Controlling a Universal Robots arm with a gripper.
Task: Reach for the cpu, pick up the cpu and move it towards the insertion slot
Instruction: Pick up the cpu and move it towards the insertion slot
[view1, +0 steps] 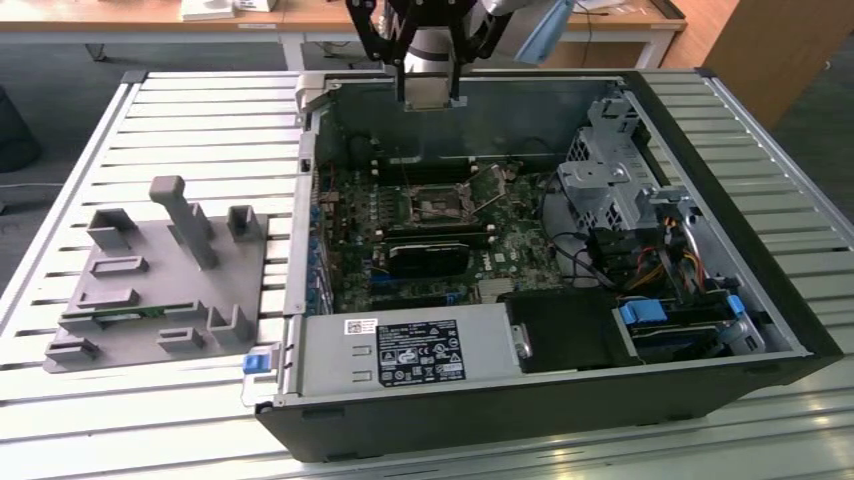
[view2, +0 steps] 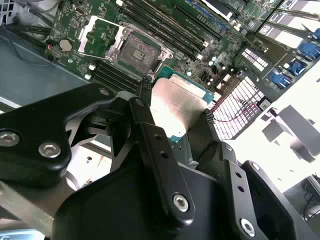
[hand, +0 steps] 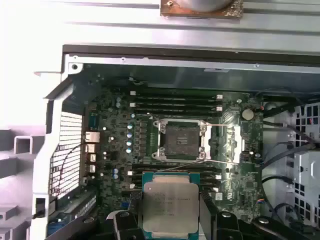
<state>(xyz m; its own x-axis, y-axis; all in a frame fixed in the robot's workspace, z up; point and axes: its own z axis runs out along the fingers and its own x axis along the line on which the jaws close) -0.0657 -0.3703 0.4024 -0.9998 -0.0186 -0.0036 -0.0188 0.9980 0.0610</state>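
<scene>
Jaws clenched on the cpu (view2: 176, 107): you can see in the second wrist view its silver top with the teal edge pinched between two black fingers (view2: 145, 115), one on each side. Your gripper (hand: 170, 220) carries the chip flat, its metal lid facing the camera in the first wrist view. Just beyond the chip lies the insertion slot (hand: 181, 140), a square socket with a dark centre and silvery frame, its retaining frame swung open beside it. The chip hangs above the green motherboard (hand: 115, 125), near the socket but not over it. In the exterior view the gripper (view1: 430, 95) hovers over the far wall of the open computer case (view1: 561, 400). To the exterior view's left, a grey fixture (view1: 147, 290) sits on the slatted bench (view1: 80, 400), well apart from the case.
</scene>
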